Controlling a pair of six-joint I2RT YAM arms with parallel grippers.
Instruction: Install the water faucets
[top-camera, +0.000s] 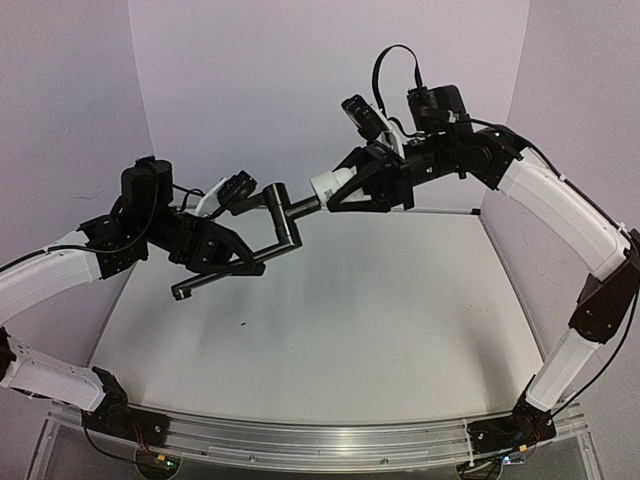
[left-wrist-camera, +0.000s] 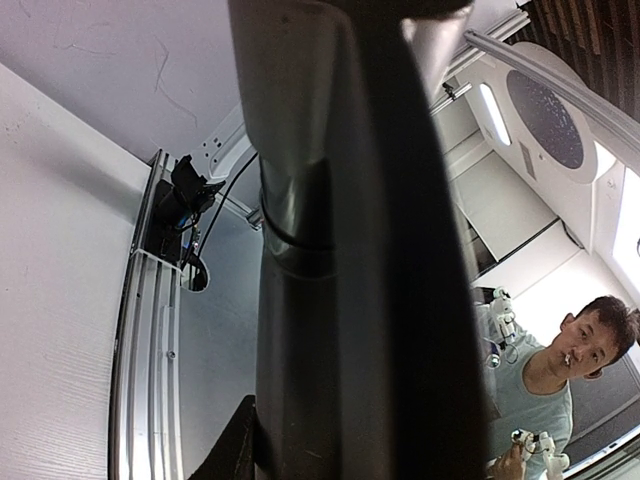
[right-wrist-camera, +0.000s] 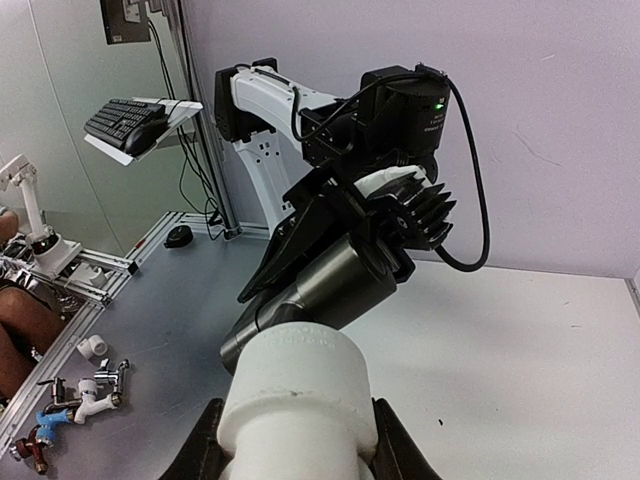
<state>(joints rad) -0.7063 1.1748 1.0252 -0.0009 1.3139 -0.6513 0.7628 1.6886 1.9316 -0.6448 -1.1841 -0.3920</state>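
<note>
1. Working in mid-air, above the white surface (top-camera: 400, 330), not on it.
2. Nearer, left side: clenched on the slim black metal pipe with the crank bend (top-camera: 285, 222) via left pincer (top-camera: 240, 262), gripping the long lower leg. Spout end sticking out low and to the left.
3. Farther back, right side: clenched on the small white plastic cylinder fitting (top-camera: 328, 186) via right pincer (top-camera: 342, 186), one finger on either side of it.
4. Step in hand, by the look of it: mating the pipe's short upper stub to the fitting's mouth. Touching end to end, roughly coaxial. Can't tell how deep it's seated, or whether any thread has caught.
5. Next, probably: line up both axes, lock one side rigid, push and twist the other. Avoid side load at the joint, which risks cross-threading or slip in the grip.
</note>
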